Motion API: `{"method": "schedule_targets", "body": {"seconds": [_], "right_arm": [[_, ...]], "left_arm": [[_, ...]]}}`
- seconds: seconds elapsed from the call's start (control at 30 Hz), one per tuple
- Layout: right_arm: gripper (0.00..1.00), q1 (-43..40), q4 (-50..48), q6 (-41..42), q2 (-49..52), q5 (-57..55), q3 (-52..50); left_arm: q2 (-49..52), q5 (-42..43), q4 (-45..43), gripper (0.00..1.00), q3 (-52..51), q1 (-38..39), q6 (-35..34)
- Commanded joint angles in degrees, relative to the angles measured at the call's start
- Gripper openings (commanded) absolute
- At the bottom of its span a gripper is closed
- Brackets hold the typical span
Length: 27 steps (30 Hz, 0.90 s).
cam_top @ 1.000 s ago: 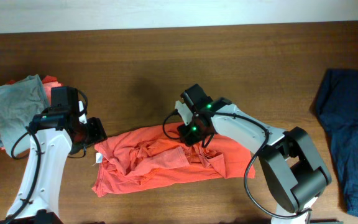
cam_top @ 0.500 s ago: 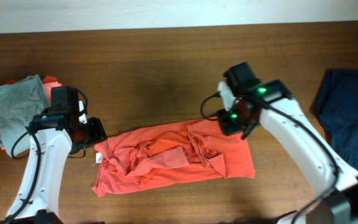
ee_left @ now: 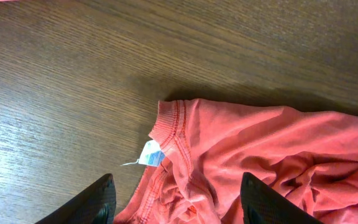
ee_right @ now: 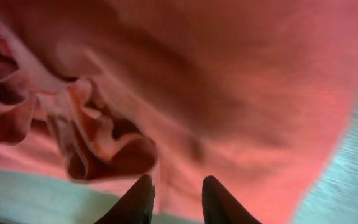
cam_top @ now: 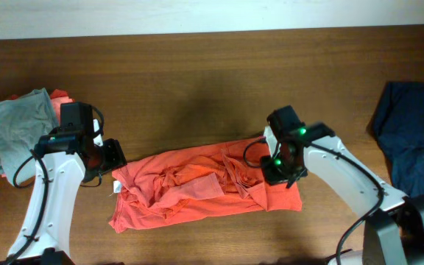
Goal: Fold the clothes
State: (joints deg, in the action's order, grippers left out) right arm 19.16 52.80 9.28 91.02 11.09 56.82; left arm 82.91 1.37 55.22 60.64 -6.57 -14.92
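Since the earlier overhead frame the right gripper point(cam_top: 280, 173) has swung off the shirt's middle out to its end, while the left gripper point(cam_top: 115, 158) has stayed put. From overhead, the orange-red T-shirt point(cam_top: 197, 195) lies on the counter point(cam_top: 197, 88) between the two grippers, a rumpled strip with no clean fold. A grey shirt point(cam_top: 17, 121) sits behind the left gripper and a navy garment point(cam_top: 414, 147) lies well beyond the right one.

On the left wrist, the left gripper point(ee_left: 178, 202) is spread wide, straddling the collar point(ee_left: 169, 121) and label point(ee_left: 149, 154), holding nothing.

On the right wrist, the right gripper point(ee_right: 178, 199) is narrow over bunched cloth point(ee_right: 229, 93); I cannot tell whether it pinches any.

Judged from this, flattening is unfinished and all the folding remains
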Motion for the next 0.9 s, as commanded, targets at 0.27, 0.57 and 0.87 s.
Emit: {"method": "schedule_targets", "body": {"seconds": [0.27,0.57,0.87], "right_arm": [[0.4,0.0,-6.8,0.9,0.4,6.5,-6.6],[0.39,0.0,-7.4,0.7,1.1,10.4,-6.7],[0.25,0.0,-7.5,0.7,3.3,10.4,-6.7]], "left_arm": [[-0.6,0.4,0.0,0.64,1.1,-0.3,0.9],[-0.6,0.4,0.1,0.64,1.1,-0.3,0.9],[-0.6,0.4,0.1,0.64,1.1,-0.3,0.9]]}}
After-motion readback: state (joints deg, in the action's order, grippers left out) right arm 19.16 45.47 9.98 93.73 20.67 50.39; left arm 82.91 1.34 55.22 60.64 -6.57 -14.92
